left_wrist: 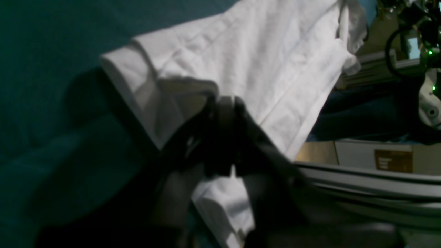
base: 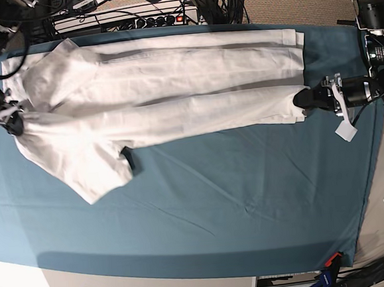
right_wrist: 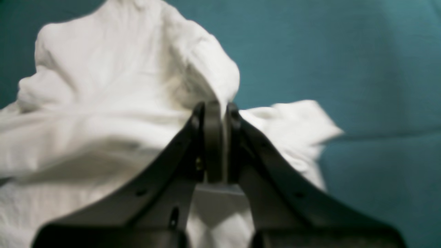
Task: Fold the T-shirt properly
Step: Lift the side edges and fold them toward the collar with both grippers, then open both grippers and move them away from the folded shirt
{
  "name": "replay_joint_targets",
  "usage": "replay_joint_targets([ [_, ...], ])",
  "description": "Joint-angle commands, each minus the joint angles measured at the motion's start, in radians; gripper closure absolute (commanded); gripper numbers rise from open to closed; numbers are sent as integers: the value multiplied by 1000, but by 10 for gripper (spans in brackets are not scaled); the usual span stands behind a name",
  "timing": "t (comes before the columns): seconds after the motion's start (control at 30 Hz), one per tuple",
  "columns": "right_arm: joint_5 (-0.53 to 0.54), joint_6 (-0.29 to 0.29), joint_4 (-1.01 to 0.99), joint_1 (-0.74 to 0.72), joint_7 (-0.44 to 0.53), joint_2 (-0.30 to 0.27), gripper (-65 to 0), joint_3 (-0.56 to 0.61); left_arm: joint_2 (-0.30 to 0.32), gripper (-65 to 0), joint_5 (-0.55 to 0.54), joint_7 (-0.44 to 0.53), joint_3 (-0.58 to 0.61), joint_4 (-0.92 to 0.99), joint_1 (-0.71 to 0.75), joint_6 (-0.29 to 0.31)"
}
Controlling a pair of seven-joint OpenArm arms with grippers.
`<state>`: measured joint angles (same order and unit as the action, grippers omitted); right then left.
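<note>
The T-shirt (base: pixel 155 93) lies stretched lengthwise along the far half of the desk (base: pixel 250 205), its long near edge already turned in over the body, one sleeve (base: pixel 101 170) flopping out toward the desk's middle. The left tool (left_wrist: pixel 225 103) is pressed together on the hem corner at one end of the shirt, and the wrist view shows cloth draping from its closed jaws with a doubled hem (left_wrist: pixel 131 89) just beside them. The right tool (right_wrist: pixel 217 110) pinches the shoulder end at the other end of the shirt, white fabric bunched up around its tips. Both ends seem held taut for the next fold. The main risk, as I judge it, is thin cotton slipping from one pinch if the arms pull unevenly, which would let the turned-in edge spring open or skew. The loose sleeve could drag and crumple under the body if the fold proceeds without tucking it. A tool may also have gripped only the top layer; I cannot tell how many layers are held
</note>
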<state>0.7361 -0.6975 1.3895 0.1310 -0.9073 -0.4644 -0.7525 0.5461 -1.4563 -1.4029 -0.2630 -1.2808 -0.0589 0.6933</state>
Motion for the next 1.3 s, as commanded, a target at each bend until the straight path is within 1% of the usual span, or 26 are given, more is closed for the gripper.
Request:
replay_joint_targets([
  [0.0,22,-1,19,1,22,-42,0,-18,22,0,-27,7,-19,-16,-13,5],
  [0.1,29,-1,19,33,21,-69,0,-29,22,0,-27,7,-52,-16,-13,5],
  [0.2,31,-1,19,56,21,-78,0,-28,22,0,-27,7,-80,-16,-6,5],
  [0.4,30,-1,19,86,14,-78,0,-28,22,0,-27,7,-82,-16,28,5],
  [0.57,27,-1,19,88,-14,-78,0,-28,22,0,-27,7,-82,-16,58,5],
  [0.9,26,-1,19,88,-38,-78,0,-28,22,0,-27,7,-82,-16,63,5],
  [0.93,21,-1,19,88,-41,-78,0,-28,22,-72,-27,7,-82,-16,62,5],
  [0.97,12,-1,19,88,-43,-78,-98,-28,21,-168,-27,7,-82,-16,62,5],
  [1.0,-1,-1,19,88,-42,-78,-193,-28,21,-246,-27,7,-82,-16,63,5],
  [1.03,-8,-1,19,88,-41,-78,-259,-28,22,-291,-27,15,-82,-16,62,5],
  [1.07,-8,-1,19,88,-40,-79,-284,-28,22,-299,-27,16,-82,-16,62,5],
  [1.2,-8,-1,19,87,-16,-94,-285,-32,23,-298,-27,14,-83,-18,62,5],
  [1.27,-17,-1,19,74,12,-104,-285,-57,23,-296,-27,7,-83,-31,62,5],
])
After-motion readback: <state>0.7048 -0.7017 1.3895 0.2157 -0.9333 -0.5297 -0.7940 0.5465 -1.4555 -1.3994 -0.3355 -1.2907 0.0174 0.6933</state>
